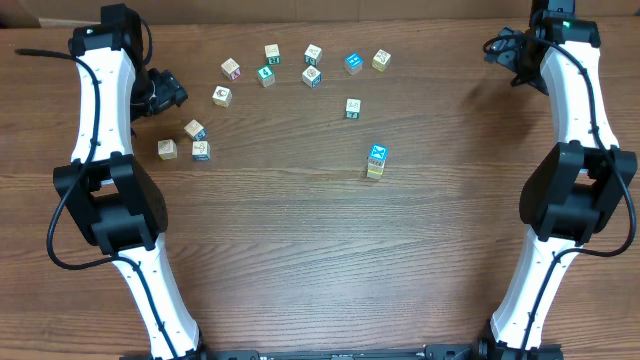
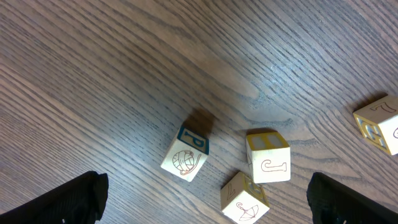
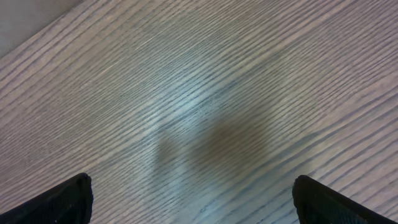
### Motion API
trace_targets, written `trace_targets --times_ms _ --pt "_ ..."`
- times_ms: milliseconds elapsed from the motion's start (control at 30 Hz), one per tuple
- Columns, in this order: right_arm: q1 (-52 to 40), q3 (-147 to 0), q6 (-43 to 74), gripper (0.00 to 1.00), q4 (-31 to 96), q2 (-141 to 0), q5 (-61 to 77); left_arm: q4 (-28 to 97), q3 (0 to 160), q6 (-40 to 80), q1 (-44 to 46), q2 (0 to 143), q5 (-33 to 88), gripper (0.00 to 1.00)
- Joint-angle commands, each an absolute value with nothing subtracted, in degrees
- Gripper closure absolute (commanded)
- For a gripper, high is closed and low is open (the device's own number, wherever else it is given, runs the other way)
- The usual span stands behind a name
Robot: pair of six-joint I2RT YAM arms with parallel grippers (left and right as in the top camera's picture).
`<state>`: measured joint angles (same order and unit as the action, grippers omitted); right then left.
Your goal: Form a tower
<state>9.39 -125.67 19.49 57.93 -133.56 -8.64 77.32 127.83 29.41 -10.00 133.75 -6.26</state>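
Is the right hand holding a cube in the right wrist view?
No, the right hand is open, and only the wooden table shows between its fingers.

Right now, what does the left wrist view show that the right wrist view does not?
Only the left wrist view shows four small wooden picture cubes: a blue-faced cube, a yellow-faced cube, an umbrella cube and a right-edge cube. Only the right wrist view shows a pale grey strip in its top left corner. Both show the brown wood-grain table and an open black pincer at the bottom corners: left pincer, right pincer.
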Motion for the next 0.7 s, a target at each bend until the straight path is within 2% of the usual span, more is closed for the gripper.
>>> trace_targets --times_ms 0,133,267,367,433,467,533,567,667 --pt "9.69 -126.34 19.73 0.00 57.36 -132.51 -2.81 77.28 129.03 28.12 -9.72 134.52 -6.57 0.00" --pt "9.72 -126.34 19.70 0.00 64.66 -132.51 9.74 77.28 129.03 28.12 -9.72 134.52 -6.57 0.00" --pt "9.89 -126.76 19.62 0.00 67.46 -131.90 10.61 77.28 129.03 28.10 -9.72 134.52 -6.57 0.00" --pt "10.15 -127.72 18.35 0.25 69.01 -129.73 10.68 77.28 129.03 28.12 -9.72 134.52 -6.57 0.01" --pt "9.98 -128.88 16.58 0.47 69.78 -127.00 10.81 77.28 129.03 28.12 -9.72 134.52 -6.57 0.01" --pt "9.76 -129.64 16.19 0.65 70.13 -125.51 10.81 77.28 129.03 28.12 -9.72 134.52 -6.57 0.01" --pt "9.28 -131.79 16.21 0.87 71.26 -122.61 10.81 77.28 129.03 28.12 -9.72 134.52 -6.57 0.01" --pt "8.97 -132.92 16.23 0.95 71.77 -121.43 10.81 77.28 129.03 28.12 -9.72 134.52 -6.57 0.01" --pt "7.09 -139.11 16.21 0.96 74.37 -116.79 10.79 77.28 129.03 28.12 -9.72 134.52 -6.57 0.00"
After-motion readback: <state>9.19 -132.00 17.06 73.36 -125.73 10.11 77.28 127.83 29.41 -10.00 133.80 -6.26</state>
